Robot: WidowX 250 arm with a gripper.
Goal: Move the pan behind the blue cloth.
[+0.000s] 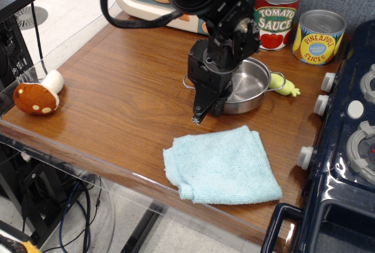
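Leftmost, a toy mushroom [36,96] lay at the counter [117,89] edge, well apart from the work. Centrally, the gripper [206,111] reached down with its fingers clamped on the near rim of the pan [249,85], which sat low, seemingly on the counter just behind the blue cloth [221,165]. Rightward stood two cans [297,24]. The placing looked nearly done; letting go and withdrawing remained.

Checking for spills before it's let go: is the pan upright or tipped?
Upright. The pan sits level behind the blue cloth, open bowl facing up and looking empty, the gripper at its near rim.
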